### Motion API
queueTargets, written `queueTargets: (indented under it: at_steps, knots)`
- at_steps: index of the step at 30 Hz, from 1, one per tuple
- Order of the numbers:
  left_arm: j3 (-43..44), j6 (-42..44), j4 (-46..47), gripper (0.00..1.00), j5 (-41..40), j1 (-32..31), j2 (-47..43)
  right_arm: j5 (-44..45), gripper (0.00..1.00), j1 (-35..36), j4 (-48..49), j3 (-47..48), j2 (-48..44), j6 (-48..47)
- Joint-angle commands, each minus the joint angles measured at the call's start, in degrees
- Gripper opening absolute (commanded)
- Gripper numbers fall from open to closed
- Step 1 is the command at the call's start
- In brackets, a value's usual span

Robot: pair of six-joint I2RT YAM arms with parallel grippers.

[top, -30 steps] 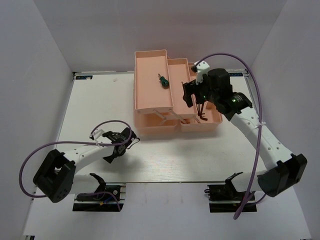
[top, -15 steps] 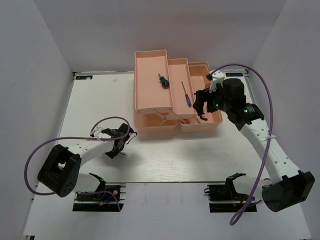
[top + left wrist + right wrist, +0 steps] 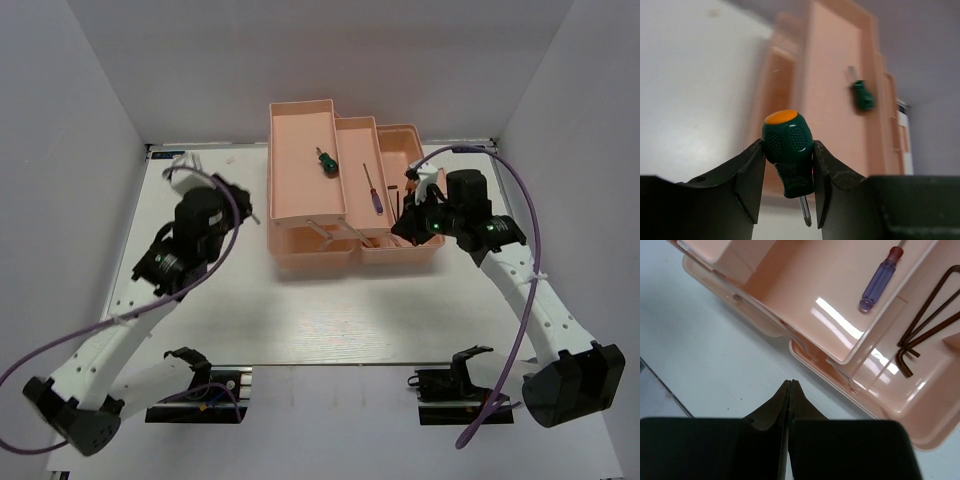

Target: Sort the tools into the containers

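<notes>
White tabletop (image 3: 330, 310) is spreading beneath both arms. At left, the left gripper (image 3: 788, 167) is clamping a stubby green-handled screwdriver with an orange cap (image 3: 785, 132) by its rounded handle, blade hanging down, beside the translucent salmon-pink plastic toolbox (image 3: 300, 130). That curved handle is inviting a slip, and the low tip may be catching a tray wall on entry, dropping the tool outside. A second green-handled screwdriver (image 3: 324, 160) is lying in the left tray, a purple-handled screwdriver (image 3: 881, 277) in the middle one, dark L-shaped hex keys (image 3: 927, 315) in the right. The right gripper (image 3: 790, 386), fingers pressed together and empty, is hovering at the box's near edge, where a stray move could be shoving it.
</notes>
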Motion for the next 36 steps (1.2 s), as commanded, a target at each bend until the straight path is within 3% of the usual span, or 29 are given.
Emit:
queueTargets:
  at_steps: [1, 5, 7, 8, 9, 12, 13, 16, 17, 20, 23, 26, 28, 29, 30, 31, 32, 33, 35, 36]
  knots:
    - [8.7, 17.3, 13.5, 0.0, 17.0, -0.2, 12.5, -5.2, 0.0, -0.7, 0.0, -1.1, 1.0, -1.2]
    - [21.0, 20.0, 16.4, 0.0, 23.5, -0.2, 24.9, -9.5, 0.0, -1.0, -0.3, -2.7, 1.2, -2.7]
    - [24.1, 20.7, 16.4, 0.0, 23.5, -0.2, 28.8, -12.9, 0.09, -0.9, -1.1, -3.1, 1.1, -4.8]
    - [26.6, 20.7, 15.9, 0.0, 23.5, -0.2, 30.6, -14.2, 0.23, -0.8, -1.3, -3.7, 0.7, -6.7]
    - [28.2, 21.2, 13.6, 0.01, 22.4, -0.2, 34.2, -15.4, 0.55, -0.9, -2.9, -3.7, 0.6, -7.7]
    - [32.3, 21.2, 10.7, 0.08, 20.2, -0.2, 38.3, -22.4, 0.82, -0.4, -4.6, -3.6, 0.8, -14.8]
    - [32.3, 21.2, 10.7, 0.24, 20.2, -0.2, 39.9, -24.5, 0.83, -0.3, -4.8, -3.7, 1.2, -17.2]
    - [34.4, 21.9, 10.2, 0.46, 20.2, -0.2, 41.5, -26.3, 0.85, 0.7, -4.7, -3.5, 1.8, -23.4]
    - [36.3, 21.9, 9.6, 0.6, 20.2, -0.2, 42.5, -27.0, 0.85, 1.0, -4.7, -3.6, 1.9, -26.1]
    - [39.9, 23.1, 8.3, 0.75, 20.2, -0.2, 43.1, -29.2, 0.8, 2.9, -4.8, -3.7, 2.7, -33.9]
    - [42.5, 23.7, 7.0, 0.78, 20.2, -0.2, 42.1, -33.5, 0.78, 6.9, -6.3, -3.7, 4.1, -44.2]
    - [40.8, 24.3, 7.0, 0.78, 20.2, -0.2, 36.8, -28.7, 0.76, 13.5, -6.1, -1.6, 8.1, -47.8]
    - [33.9, 24.9, 7.7, 0.69, 18.0, -0.2, 31.3, -21.8, 0.74, 18.3, -3.9, -0.5, 9.8, -49.0]
    - [30.3, 24.9, 9.3, 0.62, 17.0, -0.2, 23.8, -19.8, 0.7, 19.9, -1.0, 0.1, 12.5, -49.1]
    - [22.3, 24.9, 9.8, 0.31, 14.2, -0.2, 19.7, -12.8, 0.68, 24.5, 0.4, 0.5, 13.6, -47.5]
    - [18.1, 24.0, 9.9, 0.11, 12.1, -0.2, 15.2, -11.2, 0.66, 26.0, 1.7, 1.2, 14.6, -47.5]
    - [13.8, 23.2, 9.9, 0.0, 10.1, -0.2, 10.8, -9.1, 0.61, 27.5, 2.9, 1.8, 17.3, -47.7]
    - [6.0, 22.1, 9.3, 0.0, 9.0, -0.2, 2.5, -1.6, 0.61, 31.1, 6.4, 1.8, 18.3, -44.3]
    - [-0.9, 17.8, 4.4, 0.0, 5.9, -0.2, -4.6, 2.8, 0.61, 33.4, 9.8, 3.7, 21.0, -42.9]
    - [-6.5, 15.8, 1.8, 0.18, 4.6, -0.2, -10.4, 6.7, 0.61, 34.7, 11.6, 4.2, 22.5, -40.7]
